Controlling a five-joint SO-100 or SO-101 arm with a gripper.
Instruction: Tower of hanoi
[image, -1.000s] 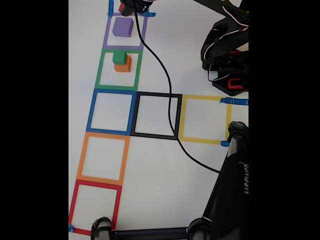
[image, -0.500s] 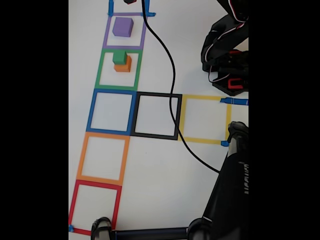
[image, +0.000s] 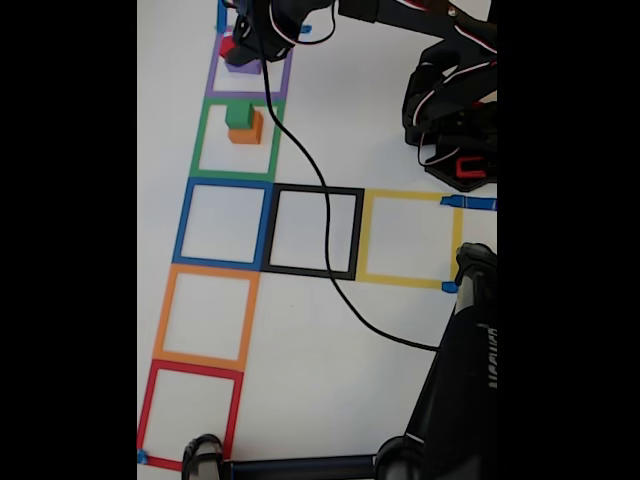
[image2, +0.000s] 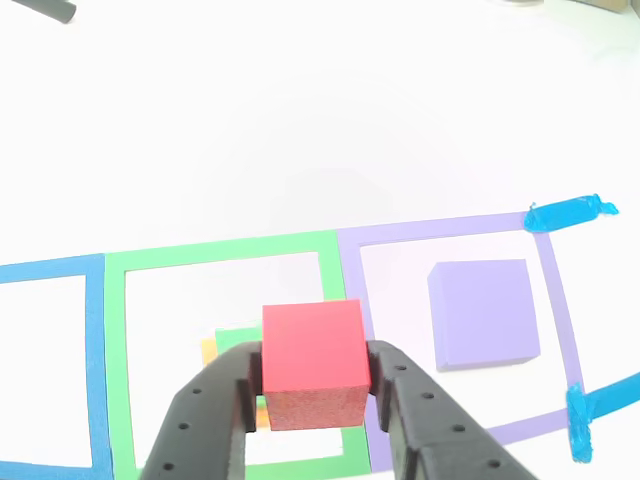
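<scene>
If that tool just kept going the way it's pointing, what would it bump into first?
Probably the green cube stacked on the orange cube: the tool, clamped on the red cube, points down over them, though depth is unclear.

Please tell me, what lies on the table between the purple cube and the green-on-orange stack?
Between the purple cube and the green cube on the orange cube, only white table and the tape borders lie. In the other view, the held red cube hangs above that stretch.

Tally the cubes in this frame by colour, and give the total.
Purple cube: 1
Orange cube: 1
Green cube: 1, on the orange one
Red cube: 1, held in the gripper
Total: 4 cubes
</scene>
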